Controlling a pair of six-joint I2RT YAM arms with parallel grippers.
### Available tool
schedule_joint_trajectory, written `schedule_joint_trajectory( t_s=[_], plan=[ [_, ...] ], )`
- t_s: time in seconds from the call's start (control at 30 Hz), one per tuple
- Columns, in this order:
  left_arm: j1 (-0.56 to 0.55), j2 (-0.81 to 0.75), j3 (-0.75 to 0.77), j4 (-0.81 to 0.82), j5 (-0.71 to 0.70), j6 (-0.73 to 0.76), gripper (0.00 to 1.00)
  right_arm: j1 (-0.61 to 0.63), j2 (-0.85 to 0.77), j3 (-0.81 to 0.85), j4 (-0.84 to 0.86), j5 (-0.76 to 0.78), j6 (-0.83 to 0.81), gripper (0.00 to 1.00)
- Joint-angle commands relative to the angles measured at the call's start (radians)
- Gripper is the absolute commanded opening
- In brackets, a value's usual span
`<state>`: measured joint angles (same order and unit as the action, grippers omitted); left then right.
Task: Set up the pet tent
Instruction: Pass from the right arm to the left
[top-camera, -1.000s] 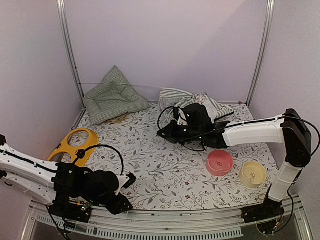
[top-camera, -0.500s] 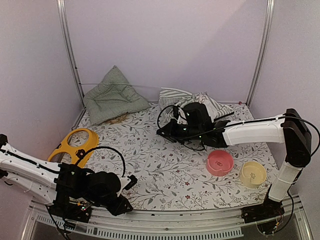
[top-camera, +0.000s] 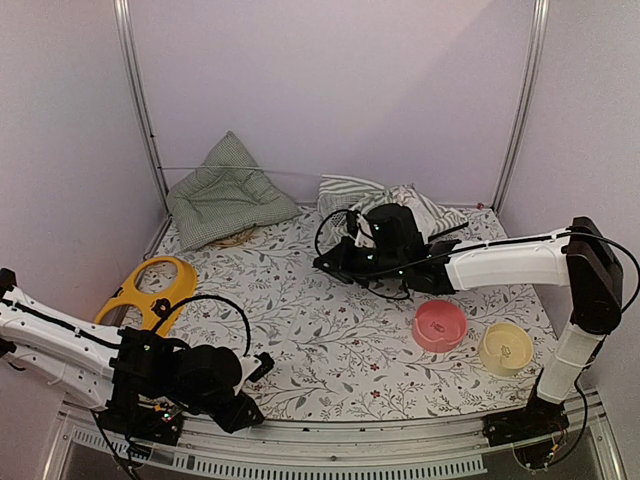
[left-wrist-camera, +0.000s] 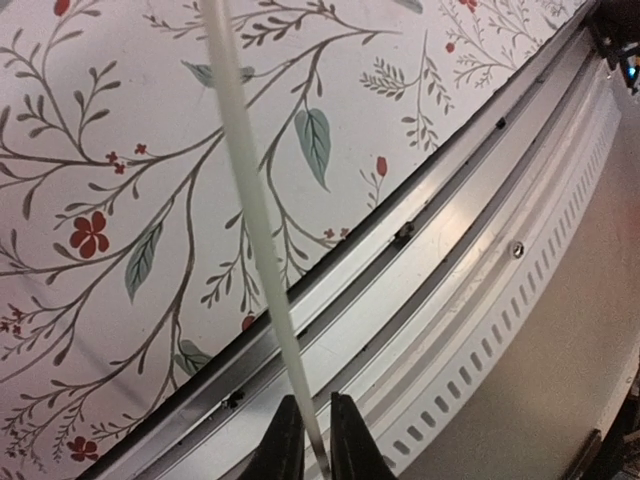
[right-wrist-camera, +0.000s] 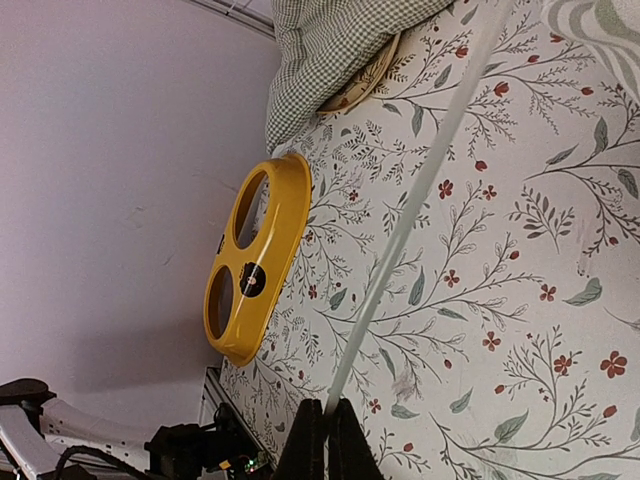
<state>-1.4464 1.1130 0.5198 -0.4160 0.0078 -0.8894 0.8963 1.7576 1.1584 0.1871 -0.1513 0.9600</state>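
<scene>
Top view: the tent (top-camera: 395, 203) is lying crumpled at the back of the table, just right of the cushion (top-camera: 225, 190). The right gripper (top-camera: 330, 265) is hovering low in front of the tent, while the left gripper (top-camera: 260, 364) is sitting down by the near edge. A pink bowl (top-camera: 440, 325) and a cream bowl (top-camera: 505, 348) are sitting on the right, and a yellow holder (top-camera: 150, 290) is resting on the left. Left wrist: the jaws are closing on a thin white pole (left-wrist-camera: 257, 200), which is running up over the cloth (left-wrist-camera: 120, 150) and the rail (left-wrist-camera: 450, 300). Right wrist: the jaws are clamping a pole (right-wrist-camera: 410, 212) that is stretching away toward the striped fabric. It's hard to say whether it's the same pole.
</scene>
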Motion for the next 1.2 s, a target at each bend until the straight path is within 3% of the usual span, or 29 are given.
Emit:
schedule_joint_trajectory(
  t_s=[0.0, 0.07, 0.23, 0.4, 0.53, 0.83, 0.97, 1.17],
  plan=[
    [-0.015, -0.007, 0.011, -0.004, -0.031, 0.015, 0.07, -0.014, 0.017, 0.034, 0.051, 0.015, -0.064, 0.00],
    [-0.015, -0.008, 0.017, -0.012, -0.038, 0.017, 0.00, -0.014, 0.017, 0.035, 0.049, 0.015, -0.064, 0.00],
    [-0.015, -0.008, 0.038, -0.031, -0.057, 0.020, 0.00, -0.014, 0.022, 0.035, 0.037, 0.005, -0.068, 0.01],
    [-0.012, -0.011, 0.085, -0.074, -0.128, 0.028, 0.00, -0.014, -0.005, 0.018, -0.006, 0.006, -0.106, 0.44],
    [0.001, -0.024, 0.108, -0.081, -0.152, 0.036, 0.00, -0.014, -0.074, -0.020, -0.060, 0.047, -0.178, 0.60],
    [0.018, -0.045, 0.133, -0.080, -0.157, 0.050, 0.00, -0.041, -0.259, -0.173, -0.120, 0.202, -0.297, 0.65],
    [0.019, -0.041, 0.138, -0.080, -0.150, 0.055, 0.00, -0.054, -0.283, -0.218, -0.091, 0.188, -0.368, 0.71],
    [0.021, -0.040, 0.157, -0.088, -0.158, 0.063, 0.00, -0.119, -0.309, -0.335, -0.021, 0.297, -0.447, 0.81]
  ],
)
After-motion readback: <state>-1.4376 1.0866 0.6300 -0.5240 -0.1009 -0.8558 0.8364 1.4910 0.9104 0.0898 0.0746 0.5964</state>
